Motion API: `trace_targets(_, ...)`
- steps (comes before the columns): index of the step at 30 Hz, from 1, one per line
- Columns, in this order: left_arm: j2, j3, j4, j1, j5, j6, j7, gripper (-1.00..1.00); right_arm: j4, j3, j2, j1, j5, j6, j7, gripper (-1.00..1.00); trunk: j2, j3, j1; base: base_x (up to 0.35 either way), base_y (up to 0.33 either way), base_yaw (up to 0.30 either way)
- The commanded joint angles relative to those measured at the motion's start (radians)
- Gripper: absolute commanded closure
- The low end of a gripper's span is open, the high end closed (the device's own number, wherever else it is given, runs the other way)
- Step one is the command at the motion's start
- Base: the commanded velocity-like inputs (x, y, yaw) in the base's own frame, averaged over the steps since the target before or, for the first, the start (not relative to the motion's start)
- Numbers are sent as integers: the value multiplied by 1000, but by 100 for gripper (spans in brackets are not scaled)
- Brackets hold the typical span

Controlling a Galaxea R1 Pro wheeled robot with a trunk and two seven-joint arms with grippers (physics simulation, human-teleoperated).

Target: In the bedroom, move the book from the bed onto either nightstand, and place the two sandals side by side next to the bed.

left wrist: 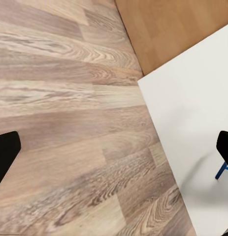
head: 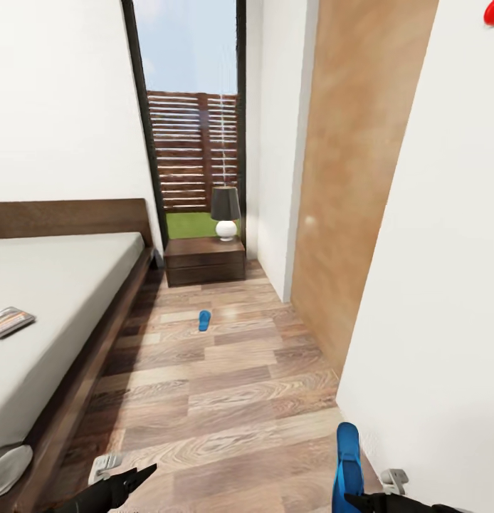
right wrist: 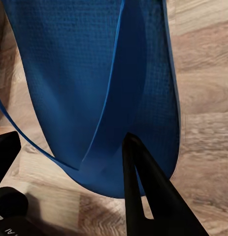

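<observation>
1. Brown wood-plank floor (head: 233,399) runs between the bed (head: 55,313) and a white wall (head: 432,285), ending at one tall black-framed window (head: 193,114) that shows a slatted fence and grass.
2. One bed is in view, with a dark frame, a plain headboard and a grey mattress.
3. One book (head: 10,321) lies flat on the mattress, well short of the headboard.
4. One nightstand (head: 205,261) stands just beside the bed's head corner, under the window; one lamp (head: 226,212) with a dark shade and white base stands on top of it.
5. Two blue sandals are in view. The first sandal (head: 204,320) lies on the floor near the nightstand, apart from the bed frame.
6. The second sandal (head: 347,467) is off the floor, far from the bed's head end and close to the white wall, pinched by the fingers of the right gripper (right wrist: 69,164); one dark finger lies across its sole in the right wrist view.
7. The left gripper (left wrist: 114,152) hangs over bare planks beside the bed's foot end, its fingers spread wide and holding nothing.
</observation>
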Motion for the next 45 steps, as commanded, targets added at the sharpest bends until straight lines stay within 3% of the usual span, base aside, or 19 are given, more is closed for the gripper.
trace_targets(1,0,1,0,-1,5,10,-3,-100,0,-9,0,0,8,1,7,100,0,-1,0,9,0,213)
trace_targets(16,0,1,0,-1,4,10,-3,-100,0,-9,0,0,7,1,7,100,0,-1,0,252,0,157)
trace_targets(45,0,-1,0,-1,4,10,-3,-100,0,-9,0,0,8,1,7,100,0,-1,0,322,-28,5)
